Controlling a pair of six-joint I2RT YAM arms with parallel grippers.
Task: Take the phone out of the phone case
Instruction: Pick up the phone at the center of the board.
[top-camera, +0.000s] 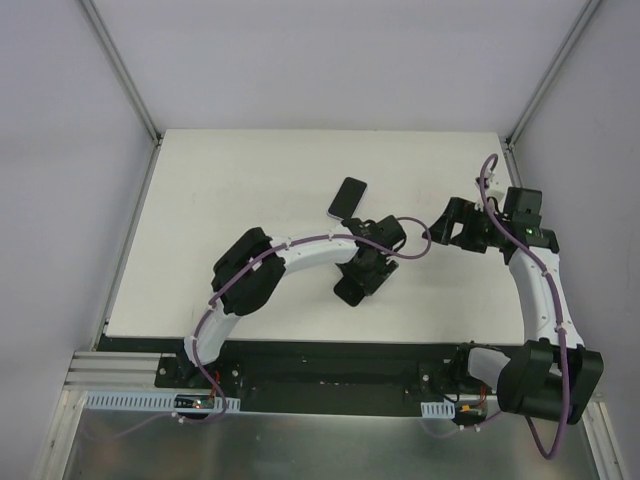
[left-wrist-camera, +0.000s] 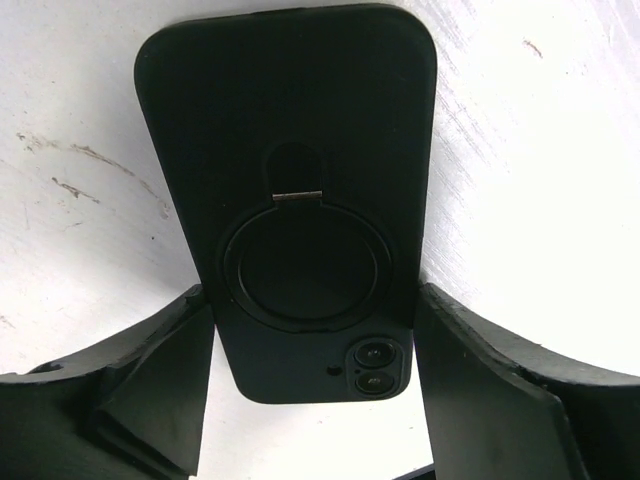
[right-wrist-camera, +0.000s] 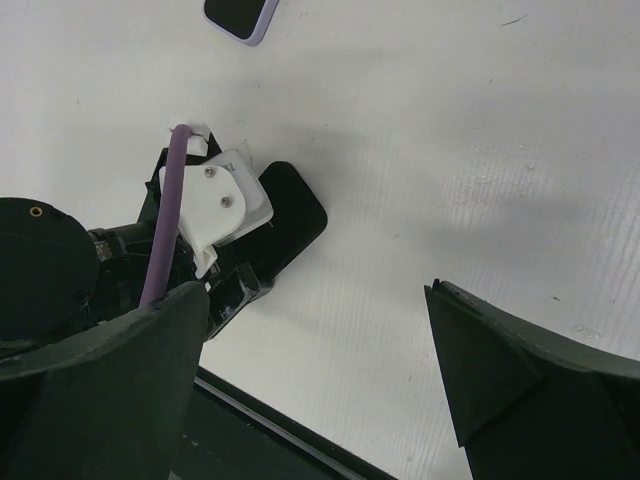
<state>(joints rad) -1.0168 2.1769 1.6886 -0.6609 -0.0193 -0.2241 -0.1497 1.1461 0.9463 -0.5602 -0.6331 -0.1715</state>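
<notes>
A black phone case (left-wrist-camera: 290, 130) lies back up on the white table, a round ring stand on its back. Two camera lenses (left-wrist-camera: 375, 368) show through its cutout, so the phone sits inside, face down. My left gripper (left-wrist-camera: 312, 310) straddles the camera end, and its fingers (left-wrist-camera: 170, 380) press against both long edges. From above, the left gripper (top-camera: 358, 278) covers most of the case (top-camera: 349, 293). My right gripper (top-camera: 440, 228) hangs open to the right, nothing between its fingers (right-wrist-camera: 500, 370). The right wrist view shows the case (right-wrist-camera: 295, 205) under the left wrist.
A second phone (top-camera: 348, 197) with a lilac rim lies screen up just beyond the left gripper, also in the right wrist view (right-wrist-camera: 243, 15). The table's dark near edge (right-wrist-camera: 270, 420) runs below the right gripper. Bare table (top-camera: 230, 190) spreads to the left and back.
</notes>
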